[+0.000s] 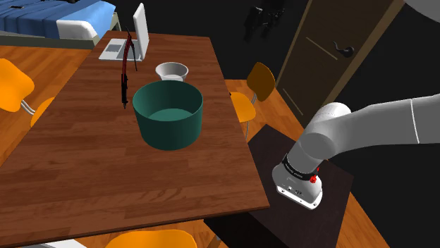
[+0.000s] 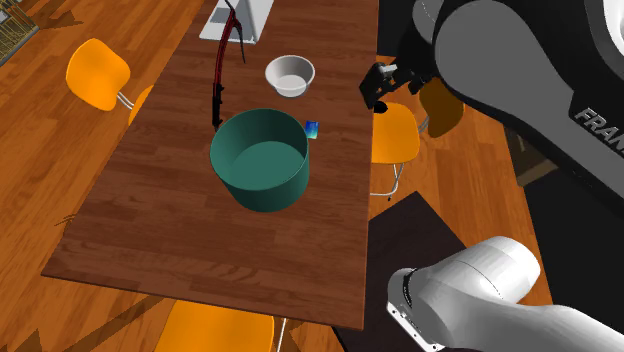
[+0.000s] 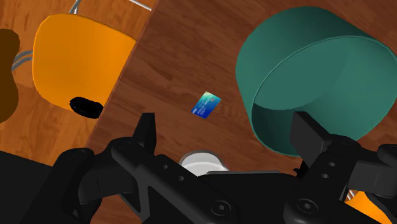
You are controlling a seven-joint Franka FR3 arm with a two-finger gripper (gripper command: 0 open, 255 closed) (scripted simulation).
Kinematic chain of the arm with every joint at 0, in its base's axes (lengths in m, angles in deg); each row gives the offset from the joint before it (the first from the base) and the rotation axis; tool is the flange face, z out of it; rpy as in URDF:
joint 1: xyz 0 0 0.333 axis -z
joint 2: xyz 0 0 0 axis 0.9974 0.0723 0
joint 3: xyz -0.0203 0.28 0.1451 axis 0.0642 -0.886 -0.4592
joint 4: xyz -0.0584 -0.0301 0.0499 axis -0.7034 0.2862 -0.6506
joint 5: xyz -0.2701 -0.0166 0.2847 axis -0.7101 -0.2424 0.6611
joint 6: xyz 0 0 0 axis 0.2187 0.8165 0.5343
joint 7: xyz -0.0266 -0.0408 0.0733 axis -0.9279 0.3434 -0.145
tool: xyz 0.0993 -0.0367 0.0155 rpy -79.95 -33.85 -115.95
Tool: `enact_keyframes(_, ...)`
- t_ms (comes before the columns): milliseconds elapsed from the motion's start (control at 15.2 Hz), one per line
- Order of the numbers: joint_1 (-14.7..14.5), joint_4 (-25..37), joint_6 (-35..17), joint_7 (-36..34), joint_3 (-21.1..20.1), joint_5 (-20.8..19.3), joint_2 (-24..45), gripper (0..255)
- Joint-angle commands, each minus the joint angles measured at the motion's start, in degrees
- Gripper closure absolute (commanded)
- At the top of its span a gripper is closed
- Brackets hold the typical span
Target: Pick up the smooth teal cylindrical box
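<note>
Table [image 1: 84, 162] of brown wood fills the shoulder view, and on it the teal box [image 1: 168, 116] stands upright and open-topped, with a white bowl [image 1: 172, 70] just behind it and a laptop [image 1: 130, 39] at the far end. The pincer [image 1: 258, 25] hangs high, black against a dark wall, out past the table's edge and well apart from the box; an orange chair [image 1: 254, 88] sits below it. In the second exterior view the pincer [image 2: 380, 92] hovers above an orange chair [image 2: 393, 130] beside the table [image 2: 150, 220]. The bowl [image 2: 289, 75] is nearest to it on the tabletop, then a small blue card [image 2: 312, 128], with the teal box [image 2: 260, 160] farther off, just past the card. In the wrist view the pincer [image 3: 226, 124] has its two fingers [image 3: 147, 130] standing wide apart and clasping nothing. The card [image 3: 207, 105] lies ahead between them and the bowl [image 3: 200, 159] shows close to the palm. The teal box [image 3: 312, 76] lies ahead of one finger, outside the gap, and an orange chair [image 3: 79, 57] lies beyond the other.
</note>
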Motion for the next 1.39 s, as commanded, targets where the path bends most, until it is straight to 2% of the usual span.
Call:
enact_keyframes(0, 0.0, 0.0, 0.0, 0.0, 0.0, 0.0, 0.0, 0)
enact_keyframes(660, -0.7, -7.5, -18.4, -4.9, -3.3, 1.1, 11.6, 0)
enact_keyframes(1320, -0.9, -7.1, -35.4, -10.3, -6.6, 0.3, 29.9, 0)
